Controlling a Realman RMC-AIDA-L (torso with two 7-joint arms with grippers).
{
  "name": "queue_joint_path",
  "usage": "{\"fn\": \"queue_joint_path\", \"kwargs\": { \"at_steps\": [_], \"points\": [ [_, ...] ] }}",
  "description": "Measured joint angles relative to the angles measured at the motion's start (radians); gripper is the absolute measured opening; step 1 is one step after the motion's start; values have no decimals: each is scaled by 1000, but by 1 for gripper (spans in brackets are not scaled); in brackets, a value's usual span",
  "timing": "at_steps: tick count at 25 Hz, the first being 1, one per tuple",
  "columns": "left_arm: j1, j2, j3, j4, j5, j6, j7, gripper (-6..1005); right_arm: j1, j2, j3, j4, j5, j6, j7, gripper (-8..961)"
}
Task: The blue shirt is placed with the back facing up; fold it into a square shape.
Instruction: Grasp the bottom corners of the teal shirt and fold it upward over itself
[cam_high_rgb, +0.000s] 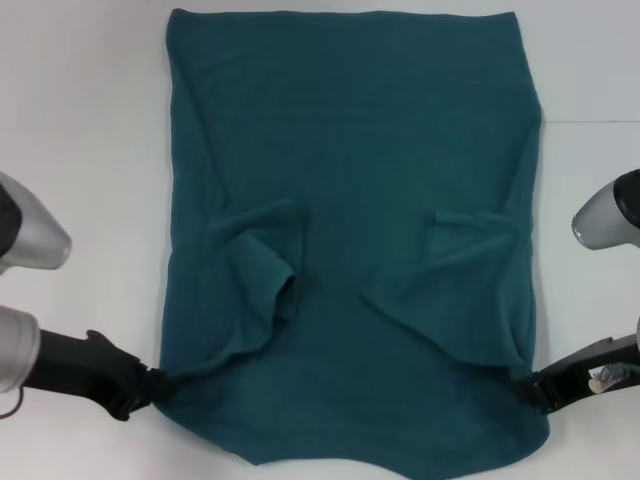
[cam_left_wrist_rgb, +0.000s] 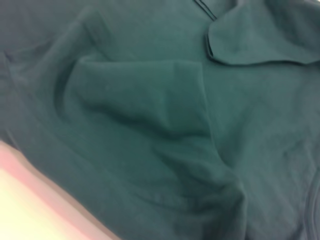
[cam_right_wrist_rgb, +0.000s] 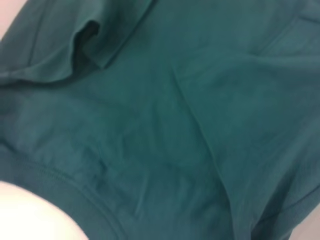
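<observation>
The blue shirt (cam_high_rgb: 350, 150) lies spread on the white table (cam_high_rgb: 80, 120), plain side up, hem at the far end. Both short sleeves are folded inward onto the body, one sleeve (cam_high_rgb: 265, 255) on the left and the other sleeve (cam_high_rgb: 465, 250) on the right. My left gripper (cam_high_rgb: 152, 386) is at the shirt's near left corner, shut on the cloth, which draws to a point there. At the near right corner my right gripper (cam_high_rgb: 532, 390) pinches the edge. Both wrist views show folds of the shirt (cam_left_wrist_rgb: 165, 130) (cam_right_wrist_rgb: 165, 125) and some bare table, with no fingers visible.
Bare white table surrounds the shirt on the left, on the right (cam_high_rgb: 590, 100) and along the far edge. A faint seam line (cam_high_rgb: 590, 122) runs across the table at the right. The shirt's near edge reaches almost to the bottom of the head view.
</observation>
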Motion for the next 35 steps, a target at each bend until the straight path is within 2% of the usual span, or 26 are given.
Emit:
{"fn": "queue_joint_path", "kwargs": {
  "at_steps": [10,26,35],
  "points": [
    [28,9,-108,73,51,81,21,49,-19,2,-21,-59,44,-61,-12,17],
    [151,-17,-147,237,69,192,45,49,-148,13,-92,-161,132,-84,-46,17],
    [151,-24,-209,259,69,243,66,50,-170,14,-92,-184,185,-117,-53,17]
  ]
}}
